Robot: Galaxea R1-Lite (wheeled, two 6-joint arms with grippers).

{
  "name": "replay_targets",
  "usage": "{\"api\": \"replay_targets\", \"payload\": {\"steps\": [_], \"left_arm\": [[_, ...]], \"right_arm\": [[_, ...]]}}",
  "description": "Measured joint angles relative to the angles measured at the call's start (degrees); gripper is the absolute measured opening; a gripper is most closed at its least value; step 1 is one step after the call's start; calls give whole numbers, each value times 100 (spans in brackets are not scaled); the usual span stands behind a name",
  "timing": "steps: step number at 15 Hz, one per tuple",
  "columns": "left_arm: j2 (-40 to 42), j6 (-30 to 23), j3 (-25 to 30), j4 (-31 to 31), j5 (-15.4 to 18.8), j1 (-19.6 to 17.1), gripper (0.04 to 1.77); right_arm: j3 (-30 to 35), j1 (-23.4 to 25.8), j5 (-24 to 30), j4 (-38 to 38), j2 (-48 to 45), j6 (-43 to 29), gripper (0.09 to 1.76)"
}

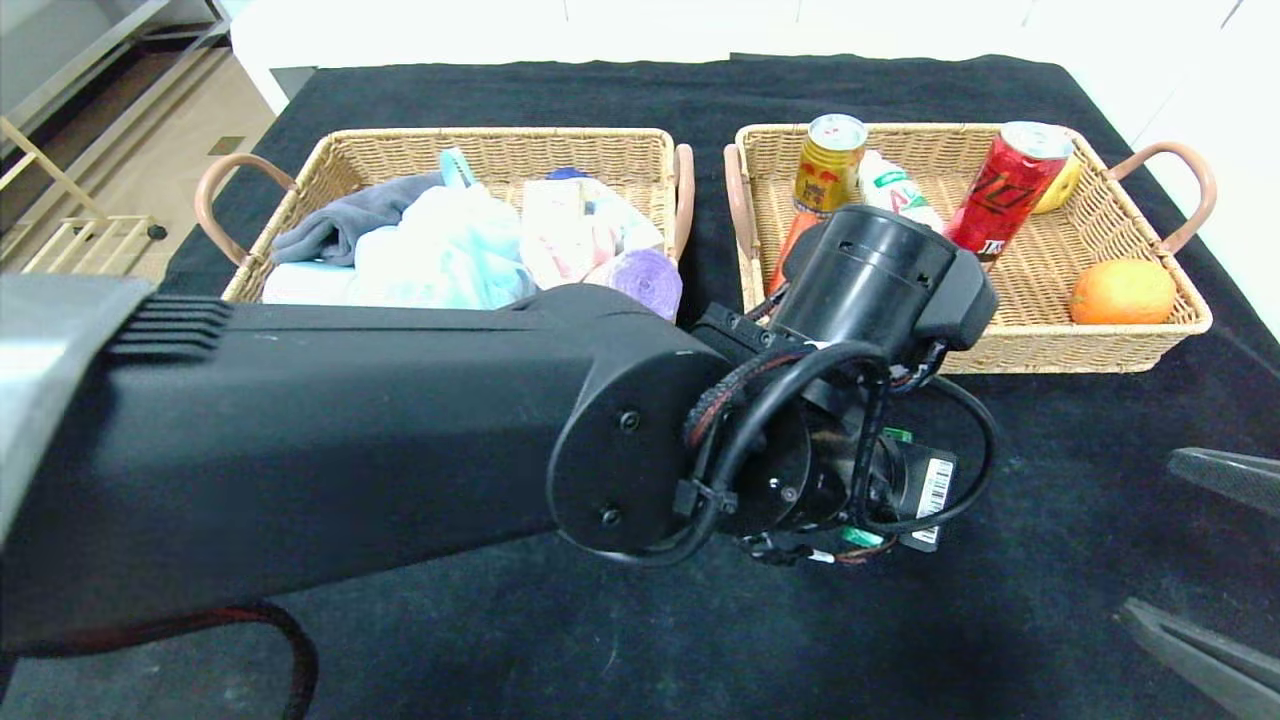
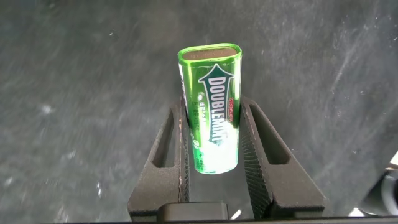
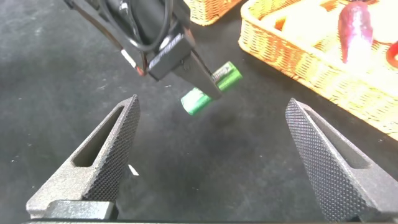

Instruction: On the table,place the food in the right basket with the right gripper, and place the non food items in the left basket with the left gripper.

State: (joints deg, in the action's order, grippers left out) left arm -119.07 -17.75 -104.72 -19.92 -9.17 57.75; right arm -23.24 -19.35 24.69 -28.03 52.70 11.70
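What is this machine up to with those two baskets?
It is sorting things on a black table into two wicker baskets. Its left hand is closed on a small green chewing-gum pack, holding it just above the cloth in front of the baskets. Its right hand waits nearby, wide open and empty. The left basket holds a grey towel and a light-blue bath pouf; the right basket holds cans and a round orange fruit.

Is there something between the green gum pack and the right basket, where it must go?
Nothing visible lies on the black cloth between them. The gum pack is clamped in the left gripper, above the table in front of the right basket. The right gripper is open nearby, holding nothing.
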Motion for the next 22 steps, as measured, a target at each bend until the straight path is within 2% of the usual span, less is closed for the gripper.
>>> {"api": "replay_targets", "payload": {"steps": [4, 6, 9, 15, 18, 22], "left_arm": [[-116, 67, -46, -4, 10, -6, 57], [-139, 61, -44, 2, 2, -11, 84], [-158, 56, -46, 46, -20, -34, 112], [38, 135, 100, -30, -74, -33, 144], [556, 489, 900, 38, -108, -6, 152], [1780, 935, 2539, 700, -106, -33, 160]], "right_arm": [[-13, 44, 1, 0, 18, -57, 171], [-13, 48, 0, 5, 27, -77, 171], [-13, 48, 4, 0, 50, -82, 171], [-11, 48, -2, -6, 11, -82, 171], [-2, 52, 0, 9, 20, -79, 171], [39, 48, 11, 27, 143, -73, 171]]}}
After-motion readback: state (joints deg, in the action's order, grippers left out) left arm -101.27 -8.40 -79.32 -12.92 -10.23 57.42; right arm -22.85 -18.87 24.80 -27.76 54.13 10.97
